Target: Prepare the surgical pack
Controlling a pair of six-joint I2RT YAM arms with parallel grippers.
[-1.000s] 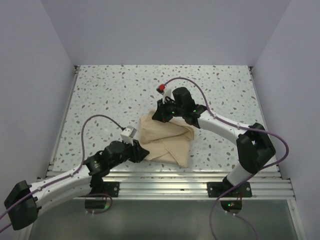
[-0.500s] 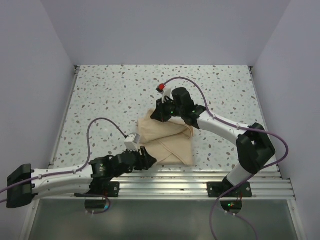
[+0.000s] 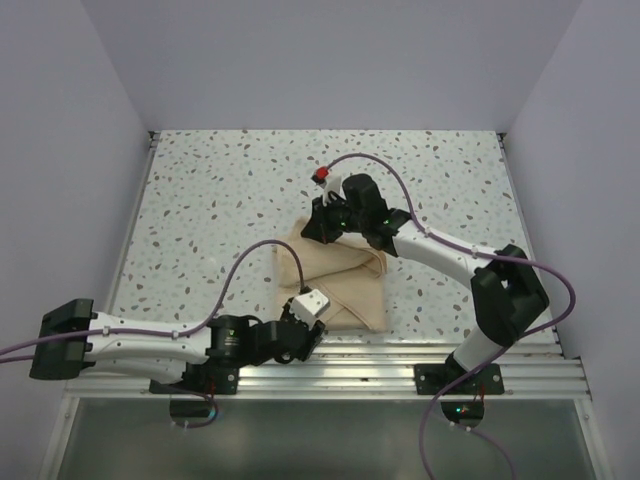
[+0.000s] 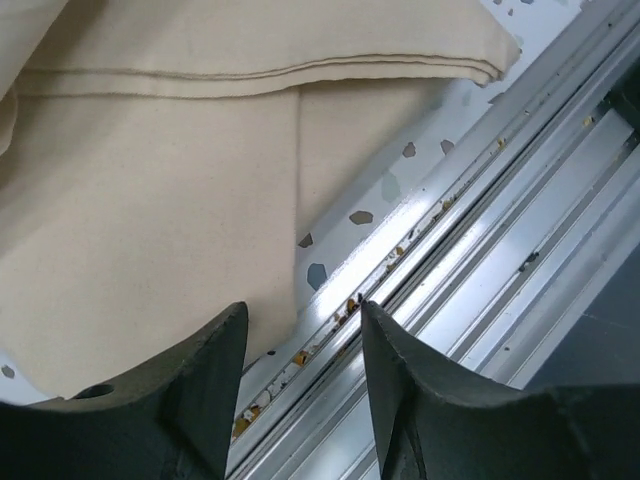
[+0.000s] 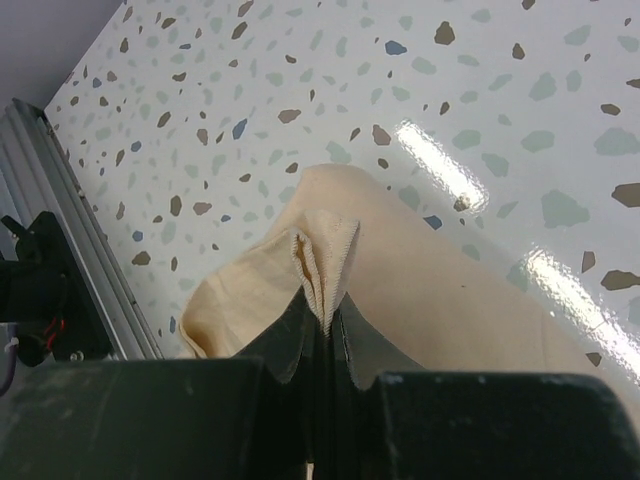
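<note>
— What is hidden or hard to make out?
— Seen from above, the fingers of the left gripper are masked by its own wrist camera. In the left wrist view they are seen parted about halfway, with nothing held between them, over the near edge of the cloth and the metal rail. Whether the cloth is touched by them cannot be told. Whatever may lie inside the folded bundle is covered.
— And the right gripper?
— It is closed tight on a raised fold at the cloth's far edge. The pinched hem is seen standing up between the fingertips, and only the nearest part of the cloth is hidden by the gripper body in that view.
— Where is the cloth placed?
— It is laid folded near the middle of the table, its near edge close to the rail.
— What has changed since a second ago?
— The left arm has been swung to the right along the near edge, from the cloth's near-left corner to a spot below its near edge, and laid flatter. The right gripper and the cloth have been left as they were.
— Can any writing be read?
— A small red part is seen on the right wrist, too small for any marking to be made out.
</note>
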